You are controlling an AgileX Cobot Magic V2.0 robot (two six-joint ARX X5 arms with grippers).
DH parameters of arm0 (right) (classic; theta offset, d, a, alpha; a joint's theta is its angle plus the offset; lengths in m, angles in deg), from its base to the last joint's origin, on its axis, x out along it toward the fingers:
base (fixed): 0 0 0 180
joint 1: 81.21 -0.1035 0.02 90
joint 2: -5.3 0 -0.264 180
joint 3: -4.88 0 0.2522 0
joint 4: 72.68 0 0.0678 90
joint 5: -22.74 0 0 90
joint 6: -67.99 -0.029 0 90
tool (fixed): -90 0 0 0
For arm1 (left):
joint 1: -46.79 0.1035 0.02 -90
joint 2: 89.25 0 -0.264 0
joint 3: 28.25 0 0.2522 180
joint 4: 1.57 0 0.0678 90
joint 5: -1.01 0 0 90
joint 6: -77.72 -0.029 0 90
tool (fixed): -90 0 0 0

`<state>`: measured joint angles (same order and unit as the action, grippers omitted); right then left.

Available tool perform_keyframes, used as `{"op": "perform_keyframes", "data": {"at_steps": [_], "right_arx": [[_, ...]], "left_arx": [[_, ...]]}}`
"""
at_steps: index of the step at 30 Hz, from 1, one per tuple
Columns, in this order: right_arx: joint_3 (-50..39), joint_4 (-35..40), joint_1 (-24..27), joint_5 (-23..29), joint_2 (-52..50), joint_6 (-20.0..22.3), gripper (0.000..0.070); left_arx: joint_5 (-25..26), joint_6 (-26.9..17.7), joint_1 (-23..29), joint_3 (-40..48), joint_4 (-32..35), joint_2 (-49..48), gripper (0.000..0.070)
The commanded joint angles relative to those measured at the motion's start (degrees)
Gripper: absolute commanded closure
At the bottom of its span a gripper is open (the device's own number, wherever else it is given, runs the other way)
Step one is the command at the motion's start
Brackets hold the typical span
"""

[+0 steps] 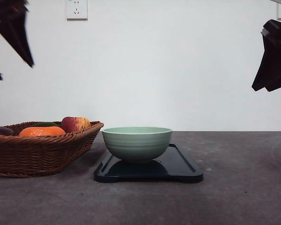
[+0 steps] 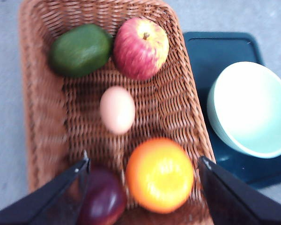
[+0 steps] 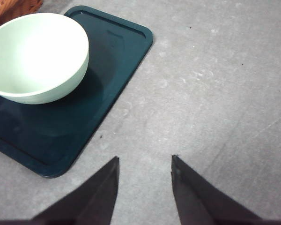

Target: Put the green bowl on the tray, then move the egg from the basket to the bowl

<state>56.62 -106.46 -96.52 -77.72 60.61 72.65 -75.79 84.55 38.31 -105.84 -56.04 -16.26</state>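
Note:
The green bowl (image 1: 137, 143) stands upright and empty on the dark tray (image 1: 182, 166) in the middle of the table. From the left wrist view the bowl (image 2: 250, 108) and tray (image 2: 215, 51) lie just beside the wicker basket (image 2: 178, 108). The egg (image 2: 117, 109) rests on the basket floor, in its middle, among fruit. My left gripper (image 2: 144, 159) hovers open above the basket, with the egg ahead of its fingertips. High at the right, my right gripper (image 3: 145, 158) is open over bare table beside the tray (image 3: 61, 136). Both grippers, left (image 1: 15, 70) and right (image 1: 264, 86), hang well above the table.
In the basket (image 1: 37, 150) lie a red-yellow apple (image 2: 141, 48), a green avocado (image 2: 79, 50), an orange (image 2: 160, 174) and a dark purple fruit (image 2: 103, 199). The orange and purple fruit sit right under my left fingers. Grey tabletop (image 3: 215, 93) stretches to the right of the tray.

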Motion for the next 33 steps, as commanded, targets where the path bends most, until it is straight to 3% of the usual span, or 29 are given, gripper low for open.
{"op": "perform_keyframes", "data": {"at_steps": [1, 13, 18, 33], "right_arx": [[0.26, 0.24, -0.13, -0.04, 0.5, 0.46, 0.0492], [0.26, 0.31, -0.13, -0.04, 0.5, 0.52, 0.0492], [0.26, 0.37, -0.13, -0.04, 0.5, 0.55, 0.0492], [0.26, 0.51, -0.13, -0.04, 0.51, 0.57, 0.0492]], "left_arx": [[-1.37, -0.85, -1.0, -2.46, -0.06, 3.48, 0.0228], [-9.77, -2.31, -5.72, -10.4, 4.18, 21.12, 0.0228], [-10.51, -1.81, -5.8, -10.65, 7.7, 25.01, 0.0228], [-11.95, -1.64, -5.8, -10.65, 9.57, 31.22, 0.0228]]}}
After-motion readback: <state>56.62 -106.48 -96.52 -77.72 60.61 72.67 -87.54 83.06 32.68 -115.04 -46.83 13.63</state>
